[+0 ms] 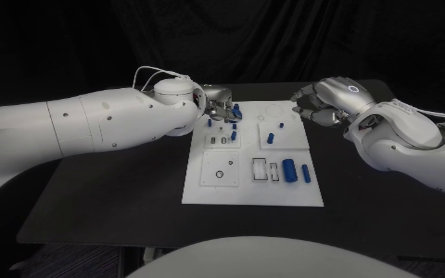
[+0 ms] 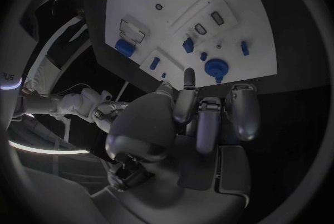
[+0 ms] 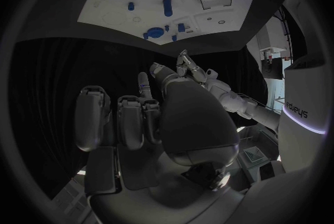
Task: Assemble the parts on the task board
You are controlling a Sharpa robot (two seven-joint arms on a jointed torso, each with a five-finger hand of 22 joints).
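On the black table (image 1: 111, 194) lies one white task board (image 1: 252, 191), and everything else is placed from it. The board sits in the middle of the table, with bare black surface showing along its near edge and on both sides.

Two white arms reach toward the board's far end. The left arm (image 1: 92, 123) comes across the table beside the board's left edge, and the right arm (image 1: 399, 139) stays off the board's right edge, above the table.

About eight blue parts show on the board in the head view. The largest is a blue cylinder (image 1: 289, 169) lying near the board's near right corner, with a thinner blue pin (image 1: 305, 174) just beside it. Another blue peg (image 1: 270, 138) is toward the board's middle right, and several small blue pieces (image 1: 232, 125) cluster at the far left corner. A round blue cap (image 2: 215, 67) lies by the board's far edge, seen from the left wrist.

The left hand (image 1: 218, 107) hovers over the board's far left corner, fingers curled in close to the small pieces; whether it touches one I cannot tell. The right hand (image 1: 323, 105) hangs beyond the board's far right corner, fingers curled inward, holding nothing.
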